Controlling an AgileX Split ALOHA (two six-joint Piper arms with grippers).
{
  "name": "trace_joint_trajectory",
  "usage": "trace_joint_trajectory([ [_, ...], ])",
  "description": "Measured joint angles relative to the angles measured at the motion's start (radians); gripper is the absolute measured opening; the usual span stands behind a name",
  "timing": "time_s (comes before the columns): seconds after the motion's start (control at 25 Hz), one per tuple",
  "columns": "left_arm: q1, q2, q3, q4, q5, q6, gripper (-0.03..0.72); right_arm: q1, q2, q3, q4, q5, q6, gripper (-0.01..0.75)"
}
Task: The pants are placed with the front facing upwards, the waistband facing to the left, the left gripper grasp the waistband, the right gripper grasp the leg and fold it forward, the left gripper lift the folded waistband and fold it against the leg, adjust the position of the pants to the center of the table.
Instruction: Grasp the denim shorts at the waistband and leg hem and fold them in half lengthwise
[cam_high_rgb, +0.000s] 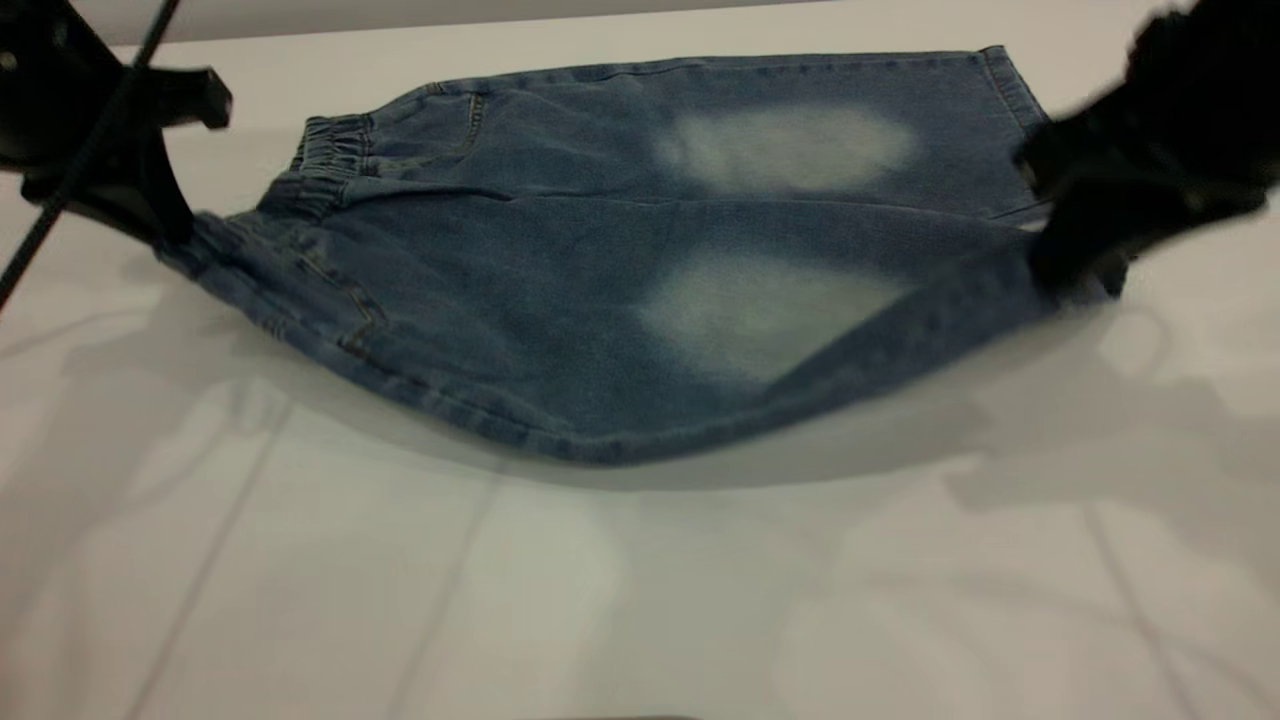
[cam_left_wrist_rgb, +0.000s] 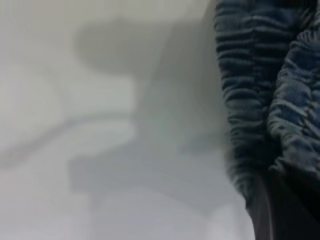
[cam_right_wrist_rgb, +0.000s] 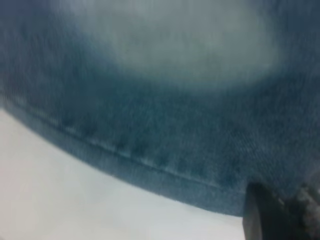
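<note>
The blue denim pants (cam_high_rgb: 600, 330) lie on the white table (cam_high_rgb: 620, 600), front up, with two pale faded ovals showing. Their gathered waistband (cam_high_rgb: 335, 150) points left. The near side is raised off the table and sags between the two claws. My left gripper (cam_high_rgb: 175, 235) is shut on the near corner of the waistband. Ruffled waistband denim (cam_left_wrist_rgb: 255, 90) shows at the right of the left wrist view above a dark finger (cam_left_wrist_rgb: 272, 210). My right gripper (cam_high_rgb: 1065, 270) is shut on the near leg's hem. In the right wrist view the hem seam (cam_right_wrist_rgb: 165, 170) runs up to a black finger (cam_right_wrist_rgb: 262, 215).
The far half of the pants rests flat near the table's back edge (cam_high_rgb: 500, 30). Bare white table (cam_high_rgb: 300, 560) stretches in front of the pants and to both sides. Shadows of the arms fall across it.
</note>
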Motion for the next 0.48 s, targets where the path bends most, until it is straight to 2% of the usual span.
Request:
trace_joint_trajectory([
  [0.2, -0.002, 0.000, 0.000, -0.008, -0.073, 0.001, 0.035, -0.009, 0.000, -0.081, -0.002, 0.002, -0.019, 0.032],
  [0.48, -0.025, 0.000, -0.023, -0.024, -0.131, 0.001, 0.036, -0.107, 0.019, -0.131, -0.003, 0.003, -0.032, 0.032],
])
